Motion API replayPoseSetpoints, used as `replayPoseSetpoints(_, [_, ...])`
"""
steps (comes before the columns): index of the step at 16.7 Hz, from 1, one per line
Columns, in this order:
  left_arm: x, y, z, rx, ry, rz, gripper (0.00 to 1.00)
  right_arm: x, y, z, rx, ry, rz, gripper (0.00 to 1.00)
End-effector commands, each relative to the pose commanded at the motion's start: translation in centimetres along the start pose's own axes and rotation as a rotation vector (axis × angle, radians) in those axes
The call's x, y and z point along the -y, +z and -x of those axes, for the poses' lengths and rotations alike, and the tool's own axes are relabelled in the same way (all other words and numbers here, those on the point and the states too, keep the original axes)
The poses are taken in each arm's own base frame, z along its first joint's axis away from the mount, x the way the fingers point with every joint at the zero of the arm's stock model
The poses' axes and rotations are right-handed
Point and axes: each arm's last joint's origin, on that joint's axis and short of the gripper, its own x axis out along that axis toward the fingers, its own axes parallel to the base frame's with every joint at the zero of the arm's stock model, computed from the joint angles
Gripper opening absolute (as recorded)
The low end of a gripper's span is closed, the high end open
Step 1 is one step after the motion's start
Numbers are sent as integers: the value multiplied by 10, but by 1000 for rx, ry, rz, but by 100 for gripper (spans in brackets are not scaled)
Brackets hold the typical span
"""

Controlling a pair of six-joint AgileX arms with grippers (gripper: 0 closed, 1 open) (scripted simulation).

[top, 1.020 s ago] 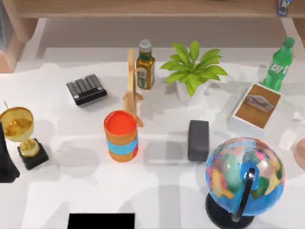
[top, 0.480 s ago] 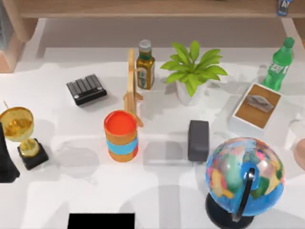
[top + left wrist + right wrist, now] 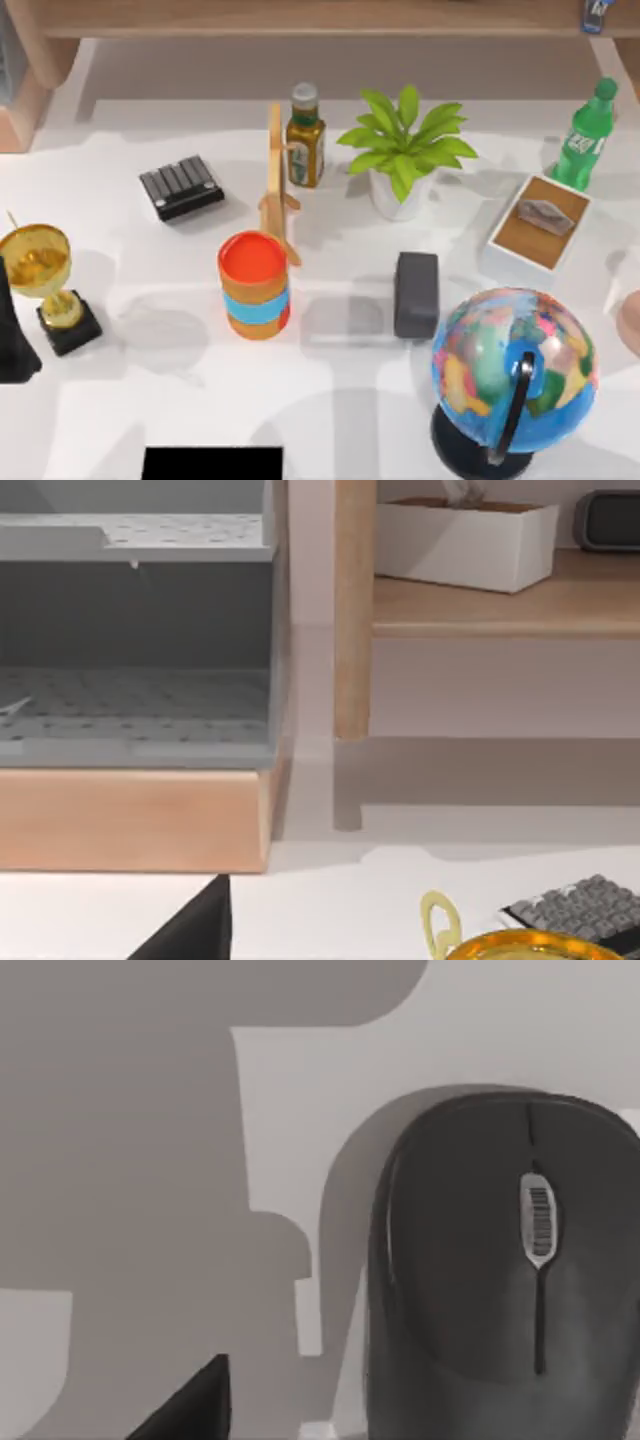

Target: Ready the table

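Observation:
The white table carries many objects. At its left edge a dark part of my left arm stands beside a gold trophy. A black corner of my left gripper shows in the left wrist view, near the trophy's rim and facing the wooden shelf unit. A black corner of my right gripper shows in the right wrist view, close to a dark grey mouse lying on the white surface.
On the table stand an orange-and-blue cup, a wooden stand, an oil bottle, a potted plant, a black keypad, a dark grey block, a globe, a white box and a green bottle.
The faint shadow on the table near its right edge, by the white box, has shifted a little. No object has moved.

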Motion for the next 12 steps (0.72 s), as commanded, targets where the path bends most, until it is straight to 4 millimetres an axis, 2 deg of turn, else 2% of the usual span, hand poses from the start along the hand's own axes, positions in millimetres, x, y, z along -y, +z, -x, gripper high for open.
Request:
replayPoseSetpoints(4, [0, 0, 0, 0, 0, 0, 100, -3, 2, -11, 5, 0, 0, 100])
replayPoseSetpoints(7, [0, 0, 0, 0, 0, 0, 100, -3, 2, -11, 5, 0, 0, 100])
replayPoseSetpoints(12, [0, 0, 0, 0, 0, 0, 100, -3, 2, -11, 5, 0, 0, 62])
